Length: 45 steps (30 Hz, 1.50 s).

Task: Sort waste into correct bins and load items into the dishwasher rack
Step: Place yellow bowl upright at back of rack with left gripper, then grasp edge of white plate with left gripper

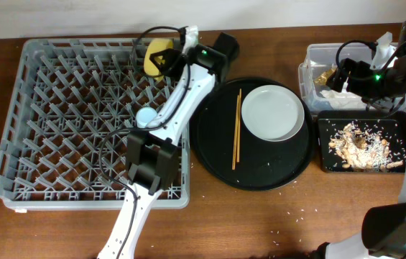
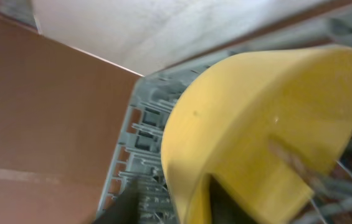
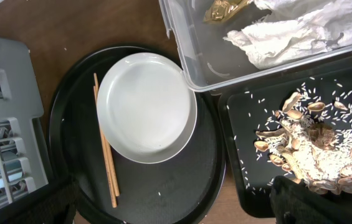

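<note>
The waste sorting looks finished, and the loading is about half done. The one dishwasher rack (image 1: 66,108) already holds one light blue cup (image 1: 146,116) toward its right side; a pink cup I cannot find in any view, perhaps the arm hides it. On the one round black tray (image 1: 260,169) lie one plate (image 1: 272,113) and two chopsticks (image 1: 237,129) just beside it; these are not yet loaded. The one clear tub (image 3: 182,56) contains the white napkins (image 3: 294,31), two as far as I can count, and one gold-brown wrapper (image 3: 225,9); the one shallow black tray (image 1: 398,126) contains the many food scraps (image 3: 306,143), mixed with rice grains. The left gripper (image 2: 176,205) is opening at the rim of the one yellow bowl (image 2: 256,124), one finger inside and one outside, above the far right corner of the rack; the right gripper (image 3: 182,211) stands wide open and empty, above the tub and the shallow black tray.
</note>
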Available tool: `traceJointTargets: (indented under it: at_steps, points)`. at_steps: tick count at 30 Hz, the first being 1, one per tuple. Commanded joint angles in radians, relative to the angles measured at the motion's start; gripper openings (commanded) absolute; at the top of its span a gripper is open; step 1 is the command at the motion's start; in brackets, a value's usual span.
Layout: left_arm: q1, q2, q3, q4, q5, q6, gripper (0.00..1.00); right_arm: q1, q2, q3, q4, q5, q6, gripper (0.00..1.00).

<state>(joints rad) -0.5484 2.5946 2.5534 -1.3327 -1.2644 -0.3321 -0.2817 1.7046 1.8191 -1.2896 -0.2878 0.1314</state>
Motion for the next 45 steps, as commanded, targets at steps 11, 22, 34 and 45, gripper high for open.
traceJointTargets:
  at_steps: [11, 22, 34, 45]
  points:
    - [-0.066, -0.187, 0.055, -0.078, 0.928, 0.019, 0.7, 0.0, 0.003, -0.003, -0.001, 0.012, -0.004, 0.99]
    - [-0.116, -0.023, 0.014, 0.104, 1.4, -0.068, 0.64, 0.0, 0.003, -0.003, -0.004, 0.012, -0.004, 0.99]
    - [-0.189, 0.061, 0.013, 0.053, 1.34, -0.068, 0.44, 0.0, 0.003, -0.003, -0.005, 0.012, -0.004, 0.98]
    - [-0.189, 0.074, 0.013, 0.046, 1.29, -0.087, 0.43, 0.0, 0.003, -0.003, -0.007, 0.012, -0.004, 0.99]
